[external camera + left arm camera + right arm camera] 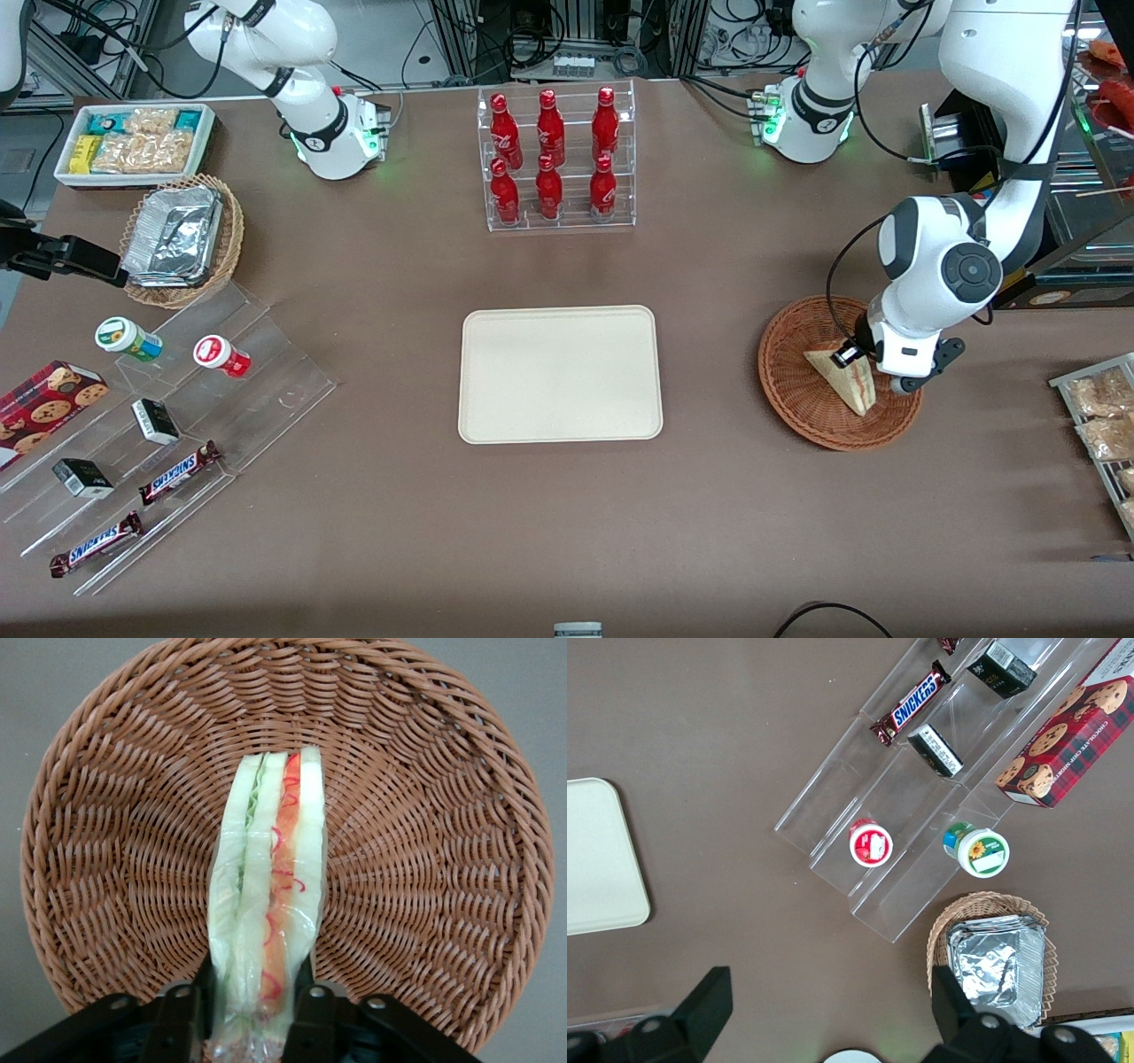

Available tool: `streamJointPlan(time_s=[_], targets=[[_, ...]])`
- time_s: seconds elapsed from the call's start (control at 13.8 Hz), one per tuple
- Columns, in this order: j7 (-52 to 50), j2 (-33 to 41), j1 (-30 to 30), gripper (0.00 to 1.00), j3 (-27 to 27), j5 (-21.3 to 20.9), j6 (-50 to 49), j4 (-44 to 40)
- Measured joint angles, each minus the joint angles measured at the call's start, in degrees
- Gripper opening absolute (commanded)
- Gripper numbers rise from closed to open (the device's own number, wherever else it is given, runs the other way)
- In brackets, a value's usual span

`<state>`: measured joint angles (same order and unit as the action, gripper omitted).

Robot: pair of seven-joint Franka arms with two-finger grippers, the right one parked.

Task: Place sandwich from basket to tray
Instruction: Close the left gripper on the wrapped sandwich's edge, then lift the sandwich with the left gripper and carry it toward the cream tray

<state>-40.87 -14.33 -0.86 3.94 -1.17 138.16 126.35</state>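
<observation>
The sandwich [843,378], a wrapped wedge of pale bread with pink and orange filling [270,895], is in the reddish-brown woven basket [797,403] toward the working arm's end of the table. My left gripper [861,359] is over the basket [425,859]. Its black fingers [312,1014] press on both bread faces at the sandwich's wide end, so the gripper [257,1014] is shut on it. The wedge's narrow tip points toward the front camera. The cream tray [560,416] lies bare at mid-table, beside the basket toward the parked arm's end.
A clear rack of red bottles [558,159] stands farther from the front camera than the tray. Toward the parked arm's end are a tan basket of foil containers [182,239], a white snack bin [133,142] and acrylic steps [177,416]. A wire snack rack [1099,416] is beside the basket.
</observation>
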Motion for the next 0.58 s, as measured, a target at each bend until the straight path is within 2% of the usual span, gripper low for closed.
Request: streamJointPlan(time_s=[0.29, 0.58], targets=[[0.0, 0.2, 0.0, 0.0, 0.0, 0.0, -1.1, -0.6], [0.9, 2.2, -0.6, 0.0, 0.5, -1.8, -8.7, -4.3]])
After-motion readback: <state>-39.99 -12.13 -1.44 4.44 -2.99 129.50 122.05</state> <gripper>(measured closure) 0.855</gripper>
